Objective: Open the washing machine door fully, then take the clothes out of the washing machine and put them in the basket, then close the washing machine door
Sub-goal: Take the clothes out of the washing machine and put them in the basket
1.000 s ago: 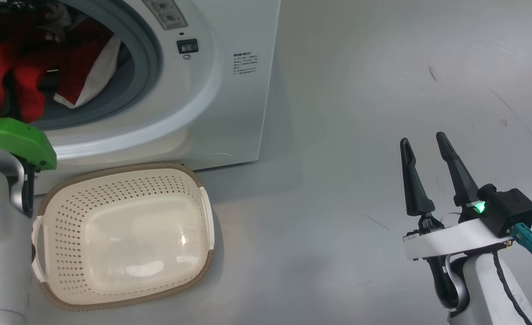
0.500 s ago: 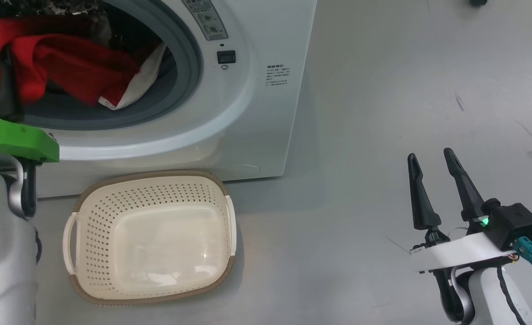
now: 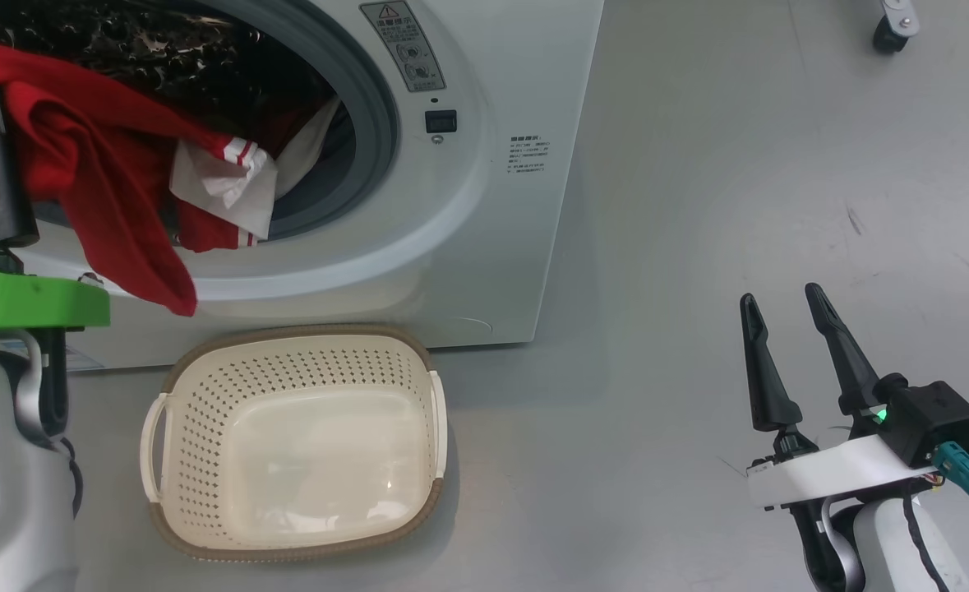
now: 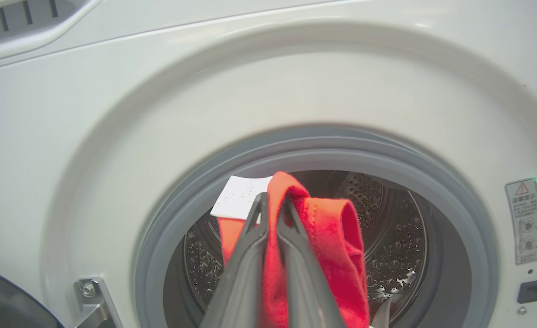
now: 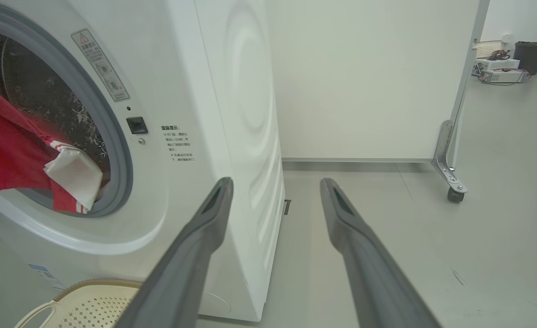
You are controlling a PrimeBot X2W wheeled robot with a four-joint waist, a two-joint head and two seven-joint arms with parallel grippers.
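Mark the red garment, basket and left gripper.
red sports garment with white trim (image 3: pixel 106 181), head view, hanging fold.
cream perforated plastic basket with brown rim (image 3: pixel 295 331), head view, far rim.
left gripper (image 4: pixel 275 200), left wrist view, between fingertips.

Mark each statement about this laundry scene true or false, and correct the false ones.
1. The left tool is shut on the clothes. True.
2. The basket holds a garment. False: the clothes hang out of the washing machine opening, gripped by the left tool.
3. The right tool is open and holds nothing. True.
4. The basket stands to the right of the right tool. False: it stands on the floor in front of the washing machine, to that tool's left.
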